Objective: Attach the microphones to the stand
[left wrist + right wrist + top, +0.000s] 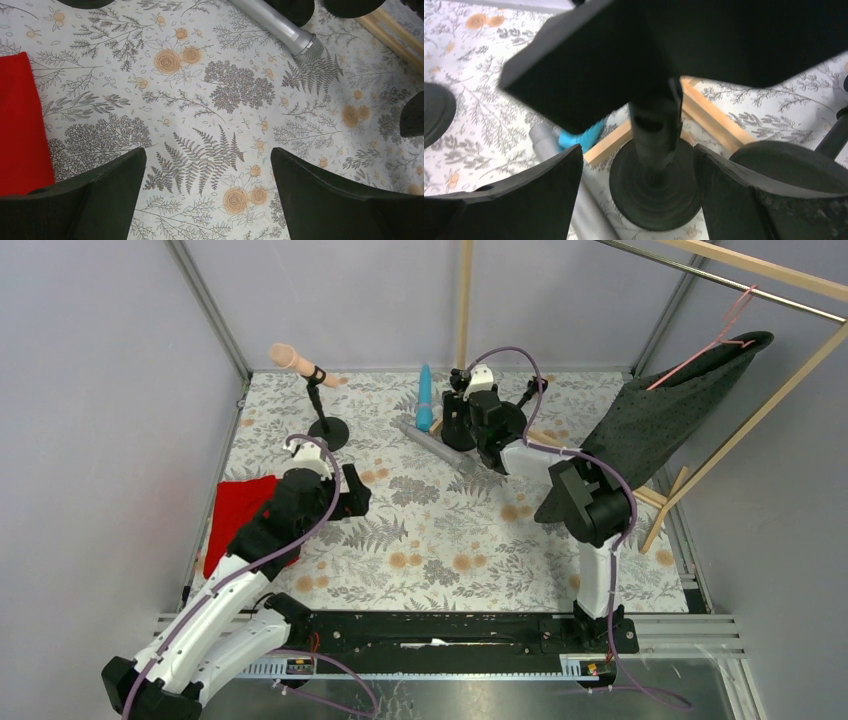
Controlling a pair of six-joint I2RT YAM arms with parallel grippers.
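The peach-pink microphone (295, 362) sits clipped in a black stand (328, 430) at the back left. The cyan-blue microphone (425, 395) and the silver-grey microphone (437, 446) lie on the floral cloth at the back middle. My right gripper (458, 412) is open above a second black stand (655, 192), whose post rises between its jaws (638, 155) without touching them. The cyan microphone (580, 137) and silver one (574, 205) lie just left of that stand. My left gripper (357, 496) is open and empty over bare cloth (207, 160), with the silver microphone (282, 27) ahead of it.
A red cloth (240, 515) lies at the left edge, also in the left wrist view (20, 125). Wooden poles (716, 122) lie beside the stands. A third stand base (791, 167) is at the right. A dark cloth (680, 400) hangs on a hanger from the wooden frame.
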